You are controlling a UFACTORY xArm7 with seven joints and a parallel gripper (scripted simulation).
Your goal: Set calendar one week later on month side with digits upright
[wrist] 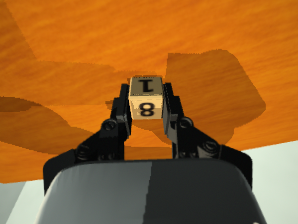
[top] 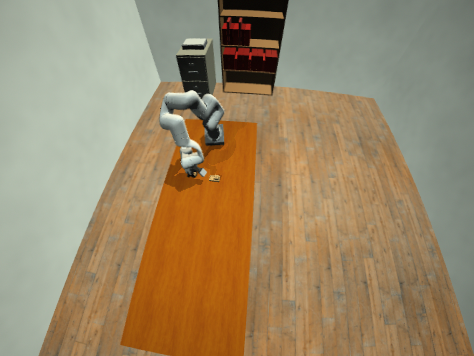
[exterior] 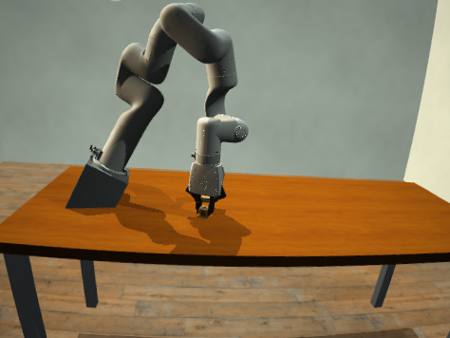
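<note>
cube [wrist: 146, 97]: between the gripper [wrist: 146, 114] fingers, just above the table [exterior: 332, 218]
tray [top: 215, 178]: on the table, just beside the gripper
bookshelf [top: 220, 50]: behind the table

1. Top view: tray [top: 215, 178] on the table [top: 200, 280] too small to read; month name and contents not resolvable.
2. Exterior view: tray hidden behind the tool [exterior: 205, 207].
3. Wrist view: cube [wrist: 146, 97] side faces covered by the fingers; only 8 and 1 legible.
4. Wrist view: tool body cut off at bottom edge.
</note>
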